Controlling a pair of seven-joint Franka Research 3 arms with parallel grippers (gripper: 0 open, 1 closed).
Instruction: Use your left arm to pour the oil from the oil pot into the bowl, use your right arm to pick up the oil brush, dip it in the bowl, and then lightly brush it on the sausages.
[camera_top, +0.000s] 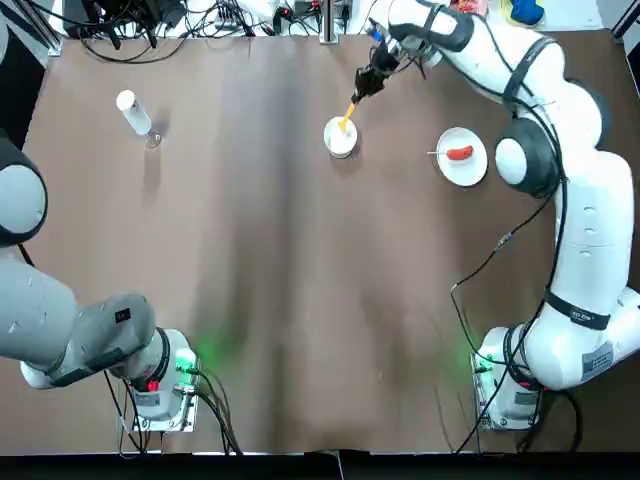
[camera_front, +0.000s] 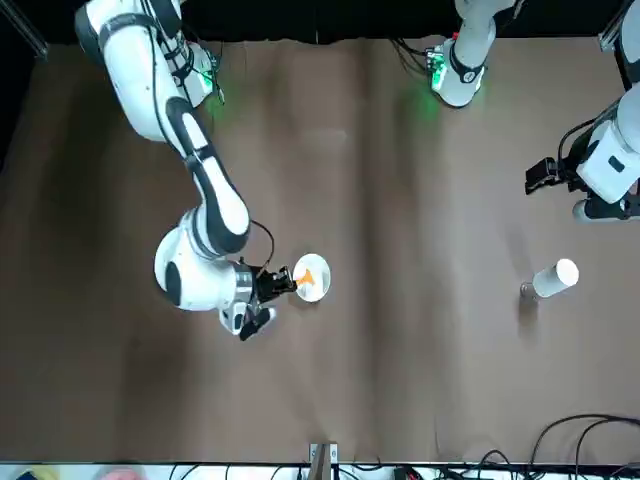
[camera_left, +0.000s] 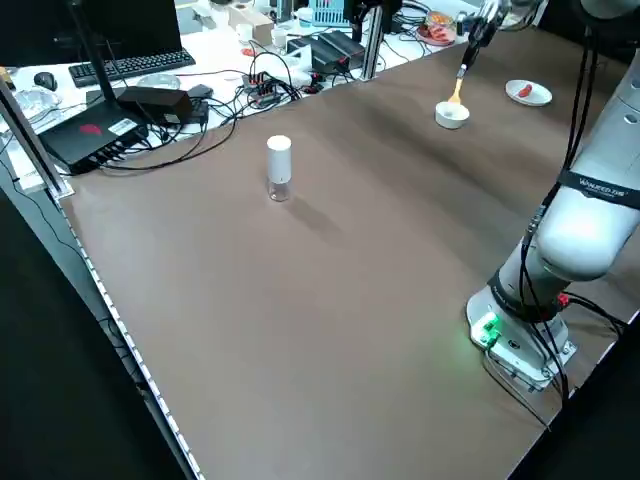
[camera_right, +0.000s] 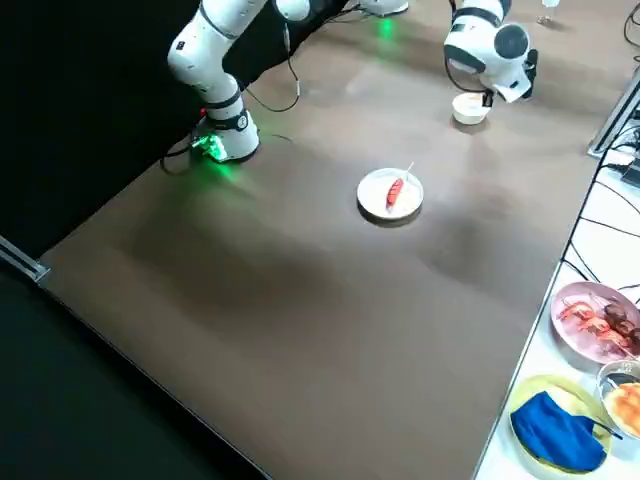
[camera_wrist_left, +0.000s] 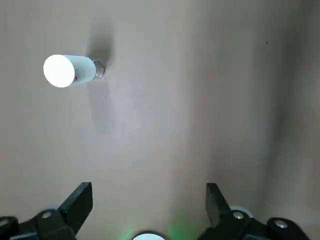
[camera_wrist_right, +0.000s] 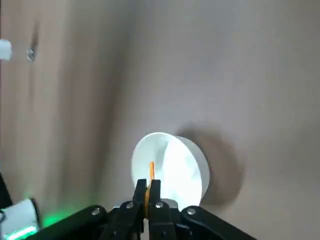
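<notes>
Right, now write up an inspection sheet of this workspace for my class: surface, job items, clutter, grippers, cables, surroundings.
Surface: brown table, a few shadows.
Oil pot: upright, white cap on.
Bowl: white, brush dipping into it.
Sausage: red, skewered, on a plate.
Clutter on the work surface: nothing seen.
Left gripper: open, empty, over the table's left side.
Right gripper: shut on the brush, above the bowl.
Cables: along the right arm; tangled at the far edge.
Surroundings: keyboard, food dishes.

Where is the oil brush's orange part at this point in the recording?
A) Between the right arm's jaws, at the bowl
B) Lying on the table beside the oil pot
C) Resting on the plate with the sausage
A: the right arm's jaws are closed on the oil brush, which reaches to the bowl.
</notes>
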